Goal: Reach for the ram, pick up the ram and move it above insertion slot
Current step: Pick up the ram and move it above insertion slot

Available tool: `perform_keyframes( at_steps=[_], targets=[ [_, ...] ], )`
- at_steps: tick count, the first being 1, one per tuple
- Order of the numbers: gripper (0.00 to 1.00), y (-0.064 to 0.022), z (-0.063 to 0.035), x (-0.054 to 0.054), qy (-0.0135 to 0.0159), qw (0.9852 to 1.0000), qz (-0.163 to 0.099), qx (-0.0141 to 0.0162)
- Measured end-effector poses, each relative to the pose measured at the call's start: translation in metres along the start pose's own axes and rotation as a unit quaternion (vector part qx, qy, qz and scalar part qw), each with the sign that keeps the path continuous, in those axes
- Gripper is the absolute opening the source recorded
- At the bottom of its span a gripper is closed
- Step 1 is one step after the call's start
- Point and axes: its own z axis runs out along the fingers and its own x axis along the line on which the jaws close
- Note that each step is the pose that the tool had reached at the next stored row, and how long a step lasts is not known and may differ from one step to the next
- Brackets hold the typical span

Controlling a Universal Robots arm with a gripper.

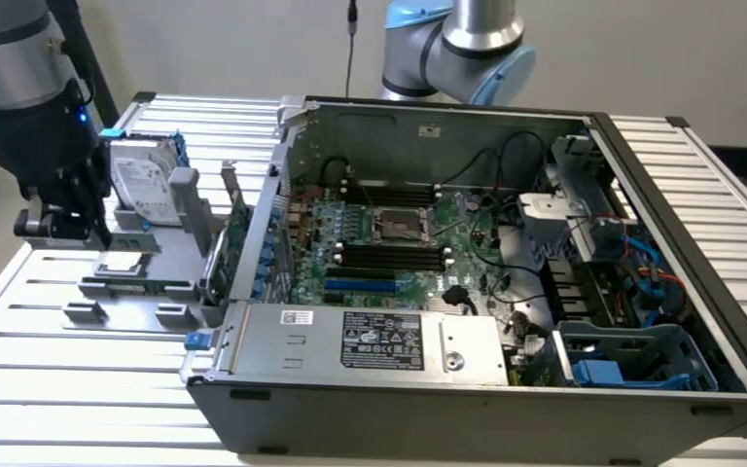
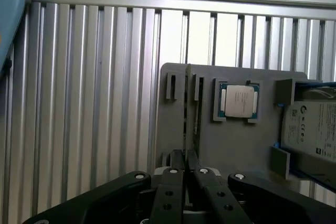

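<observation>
The ram [image 2: 195, 114] is held on edge in my gripper above the grey holder [image 2: 252, 145], showing as a thin green strip beside the square silver processor [image 2: 239, 100]. In the exterior view the ram [image 1: 140, 284] hangs above that holder [image 1: 121, 292], at the exterior view's left. My gripper [image 2: 187, 174] hangs over the holder with the ram, its black fingers [image 2: 172, 182] closed on it. From the exterior view, the gripper [image 1: 59, 232] sits just above the holder's far end. The black memory slots [image 1: 393, 255] lie on the motherboard inside the open computer case.
A hard drive [image 1: 140, 185] stands upright in the holder beside the gripper, and a green expansion card [image 1: 227, 255] stands between holder and case wall. The open computer case [image 1: 478, 389] fills the middle of the slatted aluminium table [image 1: 75, 389]. A second robot arm [image 1: 458, 49] stands behind the case.
</observation>
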Motion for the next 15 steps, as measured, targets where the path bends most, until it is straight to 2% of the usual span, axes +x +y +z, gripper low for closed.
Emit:
perform_keyframes(
  at_steps=[6,15],
  targets=[
    [0.14,-0.0036,-0.0272,-0.003,0.0002,1.0000,-0.002,-0.0001],
    [0.14,-0.0130,-0.0559,-0.013,0.0002,1.0000,-0.003,0.0000]
  ],
)
